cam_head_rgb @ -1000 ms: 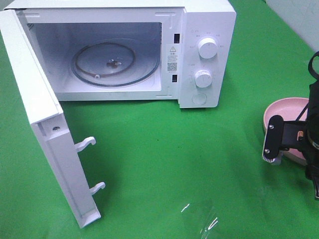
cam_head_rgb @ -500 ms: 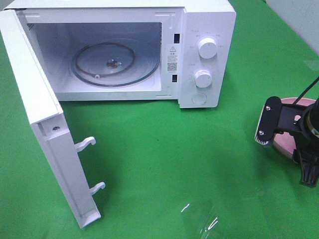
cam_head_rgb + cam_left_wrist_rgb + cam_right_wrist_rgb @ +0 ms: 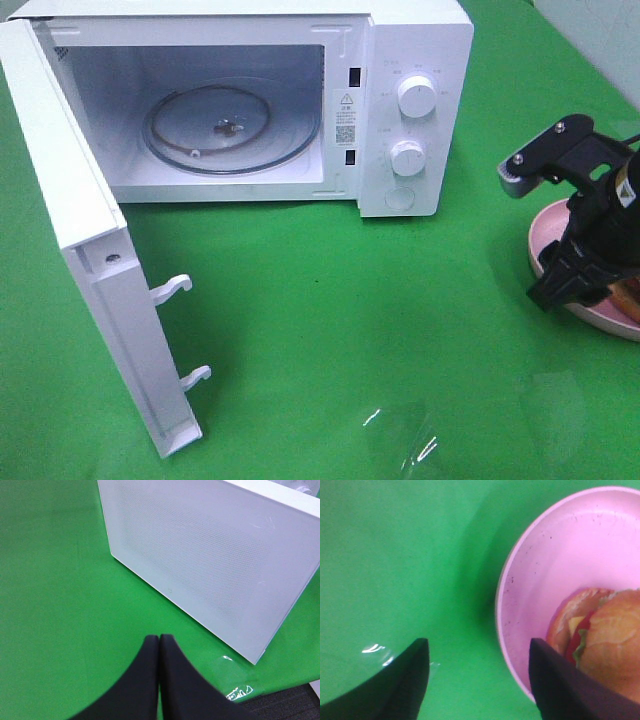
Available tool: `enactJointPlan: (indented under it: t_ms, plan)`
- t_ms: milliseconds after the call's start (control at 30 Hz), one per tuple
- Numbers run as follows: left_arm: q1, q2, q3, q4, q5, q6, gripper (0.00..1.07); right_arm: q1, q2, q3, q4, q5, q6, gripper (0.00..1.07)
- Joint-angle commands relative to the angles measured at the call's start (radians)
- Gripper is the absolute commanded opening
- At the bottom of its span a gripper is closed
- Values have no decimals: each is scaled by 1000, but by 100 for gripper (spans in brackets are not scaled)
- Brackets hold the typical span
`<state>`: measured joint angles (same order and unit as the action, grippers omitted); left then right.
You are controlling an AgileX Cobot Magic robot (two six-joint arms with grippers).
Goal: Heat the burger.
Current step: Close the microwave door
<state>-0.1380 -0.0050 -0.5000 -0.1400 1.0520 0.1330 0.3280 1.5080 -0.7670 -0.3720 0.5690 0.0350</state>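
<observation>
The burger, with a golden bun, red tomato, green lettuce and yellow cheese, lies on a pink plate. In the exterior high view the plate is at the right edge, and only a sliver of the burger shows behind the arm. My right gripper is open and empty at the plate's left rim. In the right wrist view one finger is over the plate's rim beside the burger and the other is over the cloth. My left gripper is shut and empty above the cloth.
A white microwave stands at the back with its door swung open to the left. A glass turntable lies inside. The door's outer face fills the upper right part of the left wrist view. A clear film lies on the green cloth in front.
My right gripper has turned and spread its fingers wider at the plate's left rim. The microwave and the door have not moved.
</observation>
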Motion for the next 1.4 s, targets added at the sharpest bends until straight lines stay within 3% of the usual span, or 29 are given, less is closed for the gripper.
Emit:
enactJointPlan:
  t_ms: [33,300,333,467,700,833,1000,1067,1400]
  plan:
    - [4,-24,3,0,-12,-1,0,-37,-7,-115,154,222,109,57]
    - [4,-24,3,-1,-12,-1,0,-202,-68,-162,307,379,79,56]
    - [4,-24,3,-1,-12,-1,0,-268,-110,-160,354,399,55,56]
    - [4,-24,3,-1,-12,-1,0,-333,-201,-152,385,485,26,56]
    - [4,-24,3,-1,-12,-2,0,-333,-406,-94,395,529,25,56]
    - [4,-24,3,-1,-12,-2,0,-333,-627,25,387,533,17,56]
    - [4,-24,3,-1,-12,-2,0,-333,-739,83,387,539,4,56]
    - [4,-24,3,-1,-12,-2,0,-333,-874,150,387,536,-12,56]
    - [4,-23,2,-1,-12,-1,0,-333,-1194,239,393,475,-58,56]
